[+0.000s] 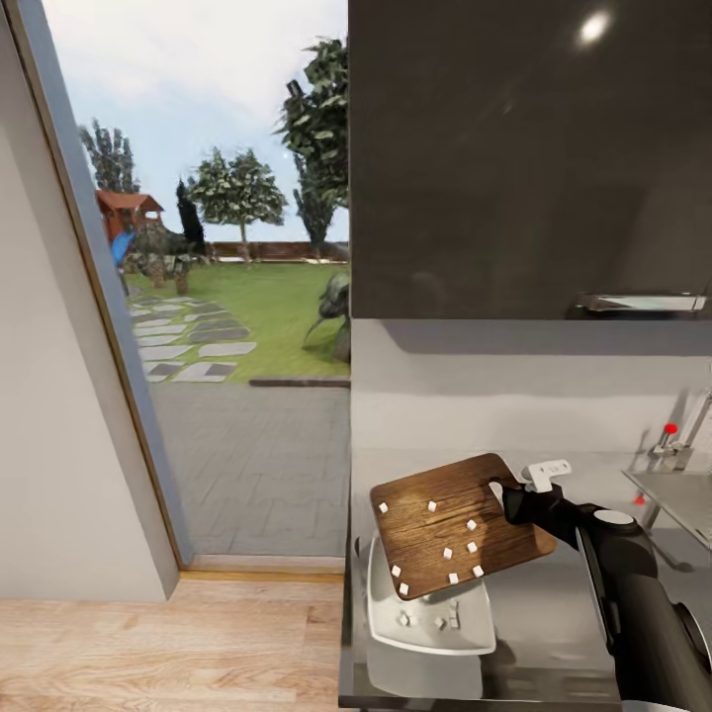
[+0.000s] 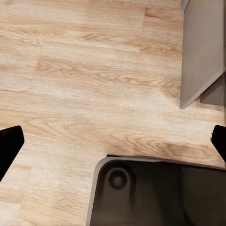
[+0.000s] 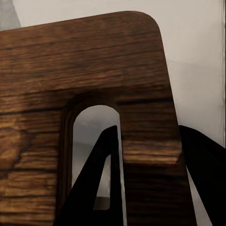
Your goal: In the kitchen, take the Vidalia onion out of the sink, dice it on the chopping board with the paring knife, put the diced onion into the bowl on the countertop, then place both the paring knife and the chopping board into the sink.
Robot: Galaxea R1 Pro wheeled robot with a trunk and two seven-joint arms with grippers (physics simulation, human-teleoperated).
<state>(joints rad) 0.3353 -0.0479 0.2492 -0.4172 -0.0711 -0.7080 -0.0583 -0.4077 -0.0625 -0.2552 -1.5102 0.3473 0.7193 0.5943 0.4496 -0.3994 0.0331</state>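
We see the right gripper clamped on the chopping board by its handle end, one finger thru the handle slot, the other at the outer edge. Board's lifted & tilted over the bowl, which sits near the front left corner of the countertop. Small white onion dice lie scattered on the board; a few are in the bowl. Sink & tap are toward the counter's right end. Left gripper hangs over wood floor, jaws wide apart, holding nothing.
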